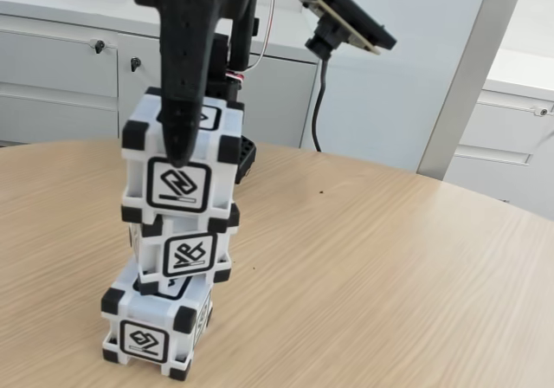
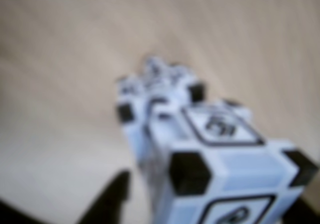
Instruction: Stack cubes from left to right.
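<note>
Setting: pale wooden tabletop [image 1: 389,258] with grey cabinets [image 1: 61,76] behind, in the fixed view.
Tool: black tool [image 1: 183,150] reaches down over the front of the top cube [image 1: 180,167]; it has let go.
Top cube: sits on the middle cube [image 1: 183,251], shifted slightly off square.
Bottom cube: bottom cube [image 1: 154,332] rests on the tabletop, turned differently.
Wrist view: blurred; top cube [image 2: 225,159] close beneath.
Advice: gently lift straight up, since the tower looks uneven and a sideways drag could topple it.
</note>
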Tool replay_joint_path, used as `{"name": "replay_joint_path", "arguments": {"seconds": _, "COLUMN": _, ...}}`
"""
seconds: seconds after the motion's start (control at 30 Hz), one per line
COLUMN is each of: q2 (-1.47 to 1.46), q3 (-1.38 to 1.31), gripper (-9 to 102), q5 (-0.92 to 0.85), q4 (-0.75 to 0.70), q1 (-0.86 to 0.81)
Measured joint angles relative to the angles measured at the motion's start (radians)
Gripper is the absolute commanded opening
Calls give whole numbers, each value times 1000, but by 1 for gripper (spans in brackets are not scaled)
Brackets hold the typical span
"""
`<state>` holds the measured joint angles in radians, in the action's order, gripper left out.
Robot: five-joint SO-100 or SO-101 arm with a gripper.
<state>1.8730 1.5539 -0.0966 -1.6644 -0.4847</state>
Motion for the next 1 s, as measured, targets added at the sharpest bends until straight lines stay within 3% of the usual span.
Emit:
{"name": "replay_joint_path", "arguments": {"seconds": 0.67, "q2": 222, "q3": 0, "gripper": 37, "q5": -3, "q4": -51, "q1": 29}}
{"name": "replay_joint_path", "arguments": {"seconds": 0.93, "q2": 262, "q3": 0, "gripper": 14, "q5": -15, "q4": -51, "q1": 29}}
{"name": "replay_joint_path", "arguments": {"seconds": 1.0, "q2": 330, "q3": 0, "gripper": 13, "q5": 3, "q4": -51, "q1": 29}}
